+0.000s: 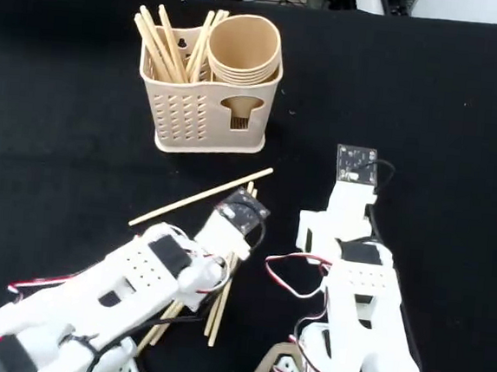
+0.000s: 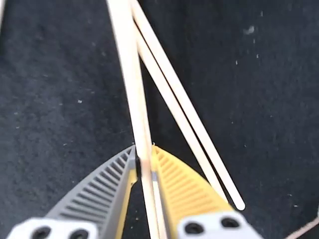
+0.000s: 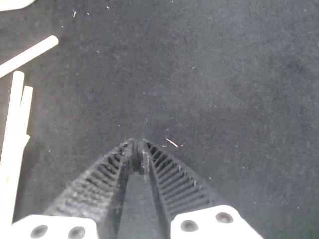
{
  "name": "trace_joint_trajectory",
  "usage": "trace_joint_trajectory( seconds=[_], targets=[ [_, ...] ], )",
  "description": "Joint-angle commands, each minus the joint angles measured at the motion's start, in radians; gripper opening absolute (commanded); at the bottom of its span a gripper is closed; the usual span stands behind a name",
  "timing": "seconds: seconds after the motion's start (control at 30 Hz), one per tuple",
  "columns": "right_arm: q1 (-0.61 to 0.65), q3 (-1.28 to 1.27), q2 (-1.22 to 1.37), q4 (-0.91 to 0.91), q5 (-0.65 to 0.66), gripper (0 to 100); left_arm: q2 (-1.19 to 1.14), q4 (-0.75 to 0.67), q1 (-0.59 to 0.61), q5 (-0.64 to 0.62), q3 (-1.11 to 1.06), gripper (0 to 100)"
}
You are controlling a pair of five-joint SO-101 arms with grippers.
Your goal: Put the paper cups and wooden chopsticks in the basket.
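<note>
The beige slotted basket [image 1: 207, 113] stands at the back of the table and holds stacked paper cups [image 1: 245, 51] and several wooden chopsticks [image 1: 170, 40]. My left gripper [image 2: 143, 160] is shut on two chopsticks [image 2: 127, 84] low over the black cloth. Two more chopsticks [image 2: 184, 117] lie just beside them. In the high view the left arm [image 1: 158, 269] covers a bundle of chopsticks [image 1: 218, 310], and one single chopstick [image 1: 200, 197] lies slanted in front of the basket. My right gripper [image 3: 138, 152] is shut on nothing over bare cloth, with chopstick ends [image 3: 15, 139] off to one side.
The right arm [image 1: 352, 247] stands to the right of the left arm, its wrist pointing toward the back. Black cloth [image 1: 445, 125] covers the table, and open room lies to the right of the basket. White arm bases sit at the front edge.
</note>
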State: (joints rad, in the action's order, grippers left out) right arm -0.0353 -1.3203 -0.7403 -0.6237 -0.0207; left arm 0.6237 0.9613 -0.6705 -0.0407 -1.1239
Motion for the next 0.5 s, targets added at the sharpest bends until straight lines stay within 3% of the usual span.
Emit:
trace_joint_trajectory(
  seconds=[0.0,0.2,0.37,0.47],
  targets=[
    [-0.003,0.007,-0.031,0.020,-0.002,1.5,0.064,0.038,0.018,0.008,0.007,3],
    [-0.003,0.005,-0.030,0.020,-0.002,1.5,0.071,0.025,0.019,0.061,0.007,3],
    [-0.003,0.004,-0.030,0.020,-0.002,1.5,0.009,-0.081,0.021,0.061,-0.010,3],
    [-0.003,0.004,-0.030,0.020,-0.002,1.5,-0.071,-0.107,0.041,0.055,0.012,8]
  ],
)
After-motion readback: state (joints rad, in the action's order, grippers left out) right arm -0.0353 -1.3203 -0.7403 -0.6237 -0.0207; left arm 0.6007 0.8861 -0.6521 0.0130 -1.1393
